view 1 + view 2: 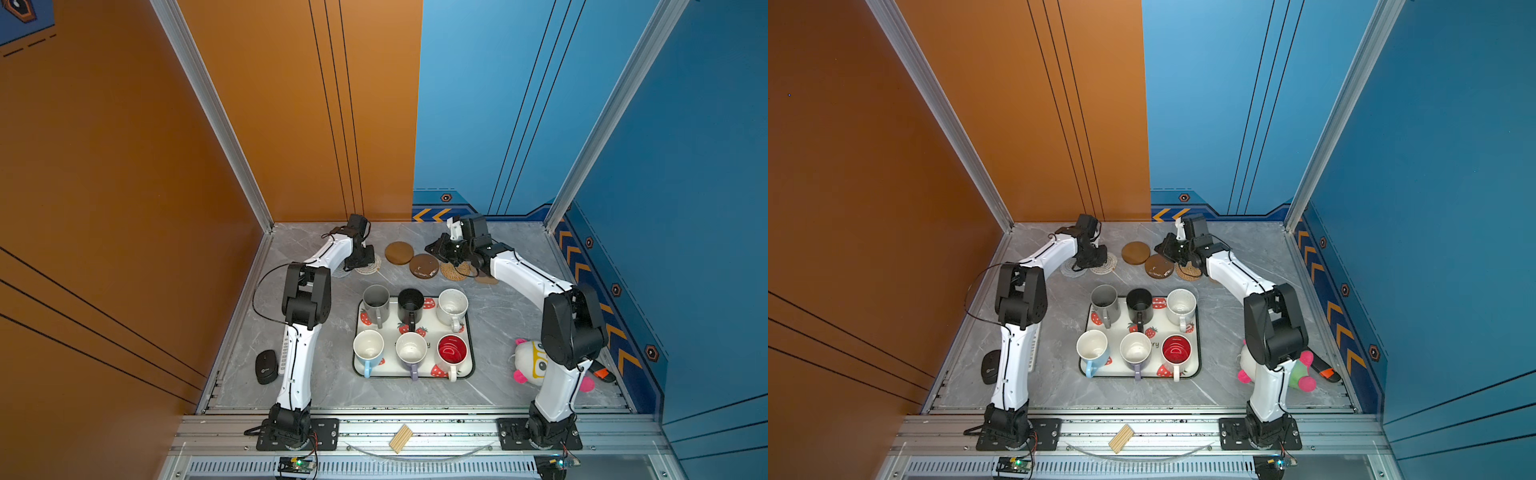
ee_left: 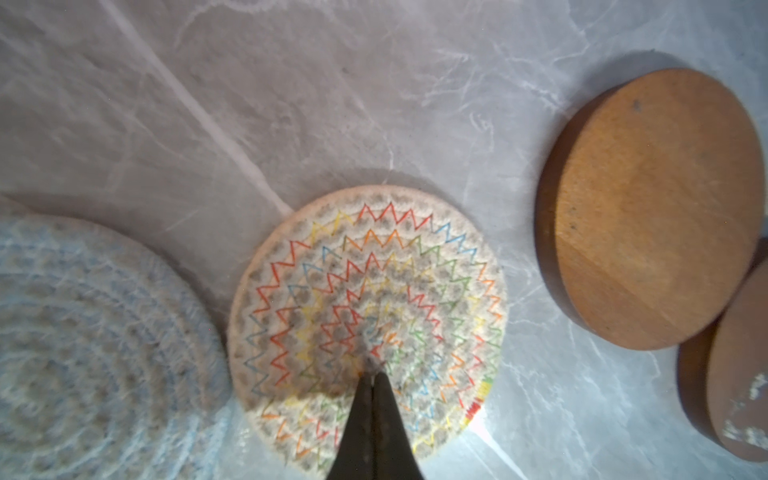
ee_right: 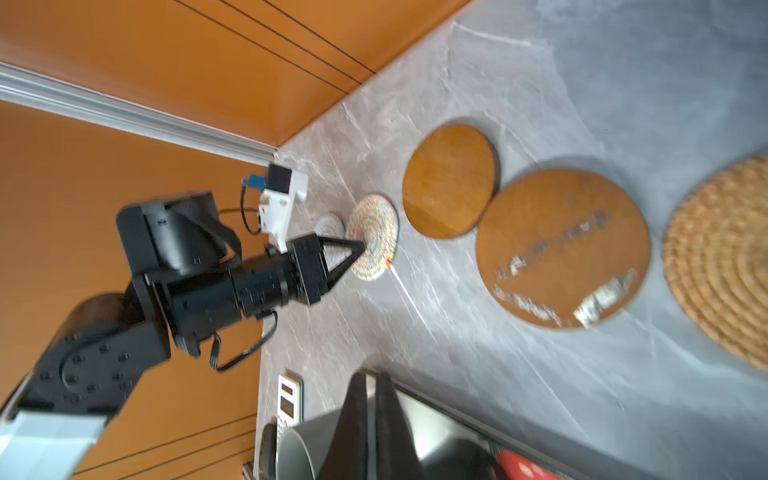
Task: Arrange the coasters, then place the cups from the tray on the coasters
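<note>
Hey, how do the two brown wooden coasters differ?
The plain wooden disc has a clean, lighter tan face; the marked wooden disc is darker, with whitish flaked patches. The plain one lies farther from the tray, the marked one nearer it. Both are round and lie flat, with their edges meeting.
</note>
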You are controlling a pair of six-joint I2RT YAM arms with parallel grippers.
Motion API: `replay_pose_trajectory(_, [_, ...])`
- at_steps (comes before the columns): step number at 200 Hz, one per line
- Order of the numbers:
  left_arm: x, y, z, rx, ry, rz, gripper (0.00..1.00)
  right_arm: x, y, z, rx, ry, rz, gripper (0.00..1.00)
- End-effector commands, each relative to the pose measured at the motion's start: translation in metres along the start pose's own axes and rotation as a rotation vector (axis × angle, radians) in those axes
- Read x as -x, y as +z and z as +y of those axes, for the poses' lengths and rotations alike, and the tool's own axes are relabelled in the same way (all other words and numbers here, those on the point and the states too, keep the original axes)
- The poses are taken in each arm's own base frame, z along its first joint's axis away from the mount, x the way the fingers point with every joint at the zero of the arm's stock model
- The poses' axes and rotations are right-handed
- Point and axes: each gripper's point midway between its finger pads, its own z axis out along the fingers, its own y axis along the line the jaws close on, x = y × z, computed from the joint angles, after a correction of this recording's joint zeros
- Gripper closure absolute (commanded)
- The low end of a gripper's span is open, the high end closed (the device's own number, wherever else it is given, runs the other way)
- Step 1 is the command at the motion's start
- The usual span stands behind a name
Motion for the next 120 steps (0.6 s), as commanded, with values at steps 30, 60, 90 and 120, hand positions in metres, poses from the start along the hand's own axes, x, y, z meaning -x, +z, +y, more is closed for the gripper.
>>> replay_pose_trajectory(30, [0.038,-0.045,-0.035,-0.173,0.031,-0.085,1.0,0.017,0.057,-0.03,-0.001,0.088,0.099,1.0])
replay_pose_trajectory(60, [0.051,-0.036,-0.048,-0.221,0.031,-0.098,1.0,0.032,0.088,-0.036,0.026,0.111,0.106,1.0])
replay_pose_trajectory(90, [0.066,-0.027,-0.055,-0.255,0.016,-0.122,1.0,0.041,0.11,-0.049,0.035,0.148,0.111,1.0])
replay_pose_trajectory(120, [0.076,-0.013,-0.064,-0.3,0.0,-0.131,1.0,0.048,0.125,-0.07,0.022,0.186,0.104,1.0])
